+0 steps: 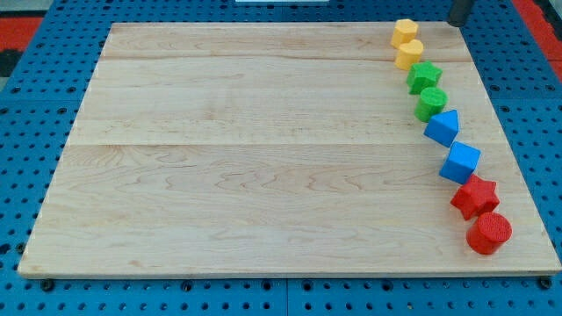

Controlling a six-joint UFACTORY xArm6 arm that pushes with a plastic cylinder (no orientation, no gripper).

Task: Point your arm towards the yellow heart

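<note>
Two yellow blocks sit at the board's top right. The upper one (405, 32) looks like a hexagon. The one just below it (409, 54) looks like the yellow heart, and the two touch. My tip (457, 22) shows at the view's top right, just off the board's top edge. It is to the right of and slightly above both yellow blocks, about one block's width from them, touching nothing.
Below the yellow blocks a curved line of blocks runs down the right side: a green star (424, 76), a green round block (431, 104), a blue triangle (443, 127), a blue cube (460, 162), a red star (475, 197) and a red cylinder (489, 233). The wooden board (246, 158) lies on a blue pegboard.
</note>
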